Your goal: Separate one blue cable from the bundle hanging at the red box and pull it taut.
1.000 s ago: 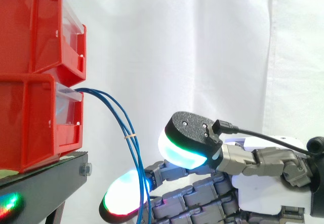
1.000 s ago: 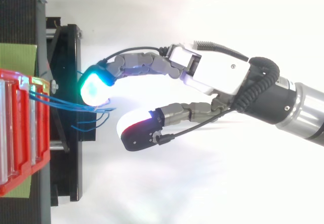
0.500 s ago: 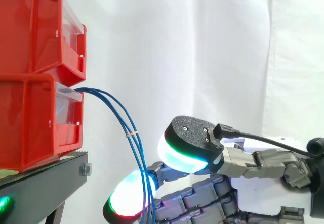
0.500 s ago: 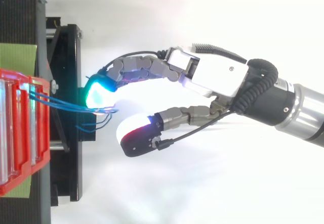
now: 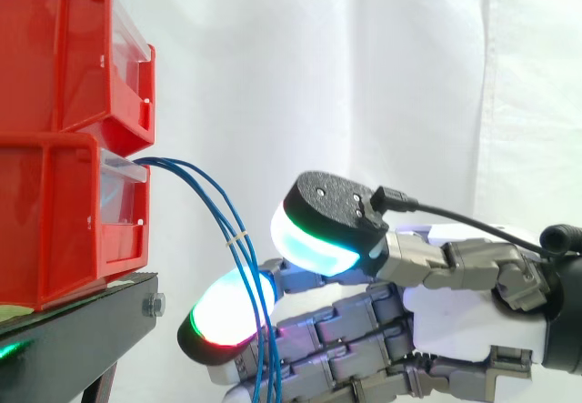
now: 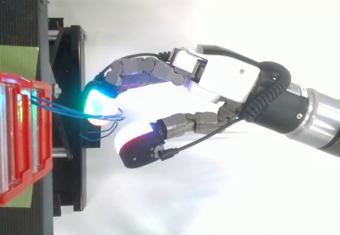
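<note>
Several thin blue cables [image 5: 214, 198] come out of the lower red bin [image 5: 55, 212] and hang down in a bundle, bound by a small pale tie [image 5: 236, 237]. My hand [image 5: 473, 317] reaches in from the right at the height of the bundle's lower part. One glowing fingertip pad [image 5: 223, 317] sits against the cables, which run down across its front. The thumb pad [image 5: 318, 235] hovers to the right of the bundle, apart from it. In the top view the cables [image 6: 58, 107] fan out from the bin towards the cyan fingertip [image 6: 101, 99], and the hand [image 6: 228, 78] has a gap between thumb and fingers.
A second red bin [image 5: 64, 48] is stacked on the lower one. Both stand on a black stand [image 5: 82, 330] at the left. A white curtain [image 5: 382, 75] hangs behind.
The hand has risen and shifted a little left towards the bins. Its fingertip now meets the cables higher up, and the thumb pad is closer to the bundle.
</note>
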Controlling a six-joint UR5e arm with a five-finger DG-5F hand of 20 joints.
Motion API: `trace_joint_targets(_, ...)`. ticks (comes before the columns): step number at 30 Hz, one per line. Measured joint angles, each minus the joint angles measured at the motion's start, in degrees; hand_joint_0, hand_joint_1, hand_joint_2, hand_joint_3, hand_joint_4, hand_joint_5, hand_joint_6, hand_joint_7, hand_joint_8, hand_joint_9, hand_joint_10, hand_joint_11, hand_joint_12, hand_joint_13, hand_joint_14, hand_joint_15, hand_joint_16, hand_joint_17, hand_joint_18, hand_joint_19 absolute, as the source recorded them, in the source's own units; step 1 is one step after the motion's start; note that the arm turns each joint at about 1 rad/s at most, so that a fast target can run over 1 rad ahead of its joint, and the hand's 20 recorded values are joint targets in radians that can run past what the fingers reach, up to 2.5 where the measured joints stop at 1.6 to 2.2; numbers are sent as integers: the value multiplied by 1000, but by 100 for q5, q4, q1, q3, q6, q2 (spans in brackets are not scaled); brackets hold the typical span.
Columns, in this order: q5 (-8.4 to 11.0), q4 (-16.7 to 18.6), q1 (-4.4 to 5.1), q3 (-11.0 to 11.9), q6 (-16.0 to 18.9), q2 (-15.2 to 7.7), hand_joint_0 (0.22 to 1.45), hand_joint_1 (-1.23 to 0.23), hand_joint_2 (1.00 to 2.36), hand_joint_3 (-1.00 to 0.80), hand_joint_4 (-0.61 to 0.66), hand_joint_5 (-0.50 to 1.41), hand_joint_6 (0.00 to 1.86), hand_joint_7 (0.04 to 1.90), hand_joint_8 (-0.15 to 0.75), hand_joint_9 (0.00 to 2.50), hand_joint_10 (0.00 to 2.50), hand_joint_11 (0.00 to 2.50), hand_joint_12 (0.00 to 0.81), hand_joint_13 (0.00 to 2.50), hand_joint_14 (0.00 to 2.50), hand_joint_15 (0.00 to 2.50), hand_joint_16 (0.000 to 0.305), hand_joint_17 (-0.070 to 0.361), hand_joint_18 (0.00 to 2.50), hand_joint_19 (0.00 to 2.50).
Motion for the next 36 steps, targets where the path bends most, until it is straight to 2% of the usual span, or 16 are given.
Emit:
trace_joint_targets(10, -57, 5, 0, 135, -13, 1, 573, -588, 1002, -485, 226, -132, 503, 1142, 277, 689, 11, 288, 350, 631, 12, 275, 49, 111, 416, 376)
trace_joint_targets(23, -84, -12, 1, 207, -25, 2, 594, -606, 1010, -403, 155, -112, 513, 1373, 280, 719, 14, 322, 349, 641, 11, 277, 49, 110, 425, 379)
trace_joint_targets(35, -85, 6, 0, 209, -25, 0, 607, -577, 1016, -341, 142, -140, 666, 1222, 287, 750, 13, 355, 350, 664, 11, 285, 48, 109, 438, 373)
trace_joint_targets(36, -84, 10, 0, 208, -25, 0, 605, -576, 1017, -324, 149, -148, 705, 1162, 285, 750, 13, 356, 351, 663, 13, 280, 48, 109, 440, 373)
